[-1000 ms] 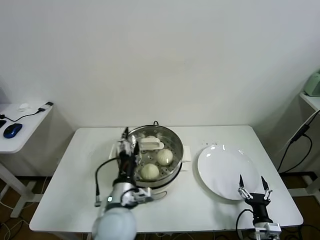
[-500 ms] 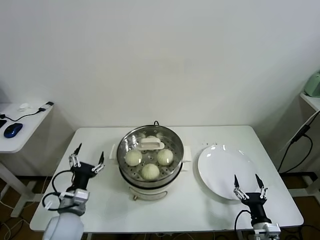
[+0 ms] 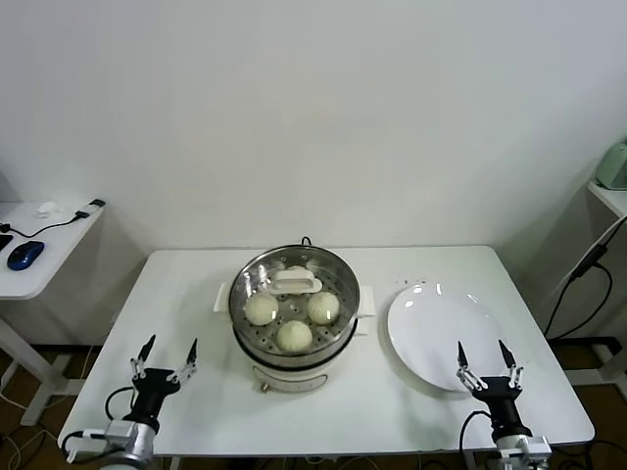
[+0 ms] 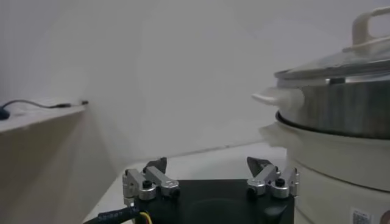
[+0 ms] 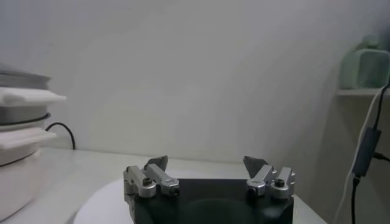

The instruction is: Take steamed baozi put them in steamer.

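Stainless-steel steamer [image 3: 294, 305], mid-tabletop toward the far edge, holds three baozi [image 3: 293, 335] in plain sight on its perforated floor, under a clear lid, its white handle possibly hiding a fourth. White plate [image 3: 446, 336], toward the right edge, bare. Left gripper [image 3: 165, 360] at the near-left corner and right gripper [image 3: 485, 364] at the near-right corner, both spread wide, empty. Loading looks finished; only parking the arms seems left. Nothing obstructs.
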Controlling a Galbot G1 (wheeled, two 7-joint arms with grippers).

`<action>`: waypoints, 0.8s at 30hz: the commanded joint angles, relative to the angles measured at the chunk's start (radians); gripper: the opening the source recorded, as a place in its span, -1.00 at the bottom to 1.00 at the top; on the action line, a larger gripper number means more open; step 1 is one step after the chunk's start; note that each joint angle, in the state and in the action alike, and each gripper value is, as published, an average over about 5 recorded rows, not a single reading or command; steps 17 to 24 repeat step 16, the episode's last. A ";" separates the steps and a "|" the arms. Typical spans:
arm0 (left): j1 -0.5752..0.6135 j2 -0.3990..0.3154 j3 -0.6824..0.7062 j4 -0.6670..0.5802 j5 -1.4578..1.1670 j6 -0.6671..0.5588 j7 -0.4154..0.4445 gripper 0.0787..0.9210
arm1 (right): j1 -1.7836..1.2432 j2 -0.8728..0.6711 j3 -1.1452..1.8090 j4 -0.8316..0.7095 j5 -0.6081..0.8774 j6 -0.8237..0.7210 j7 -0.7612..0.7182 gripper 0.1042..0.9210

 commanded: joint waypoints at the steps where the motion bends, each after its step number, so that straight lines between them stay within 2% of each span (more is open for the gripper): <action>1: 0.026 0.007 -0.017 0.074 -0.152 -0.109 0.024 0.77 | -0.004 -0.001 0.000 0.000 0.011 0.000 -0.006 0.76; 24: 0.036 -0.005 -0.001 0.036 -0.141 -0.102 0.023 0.77 | -0.009 0.002 0.000 0.001 0.027 0.002 -0.003 0.76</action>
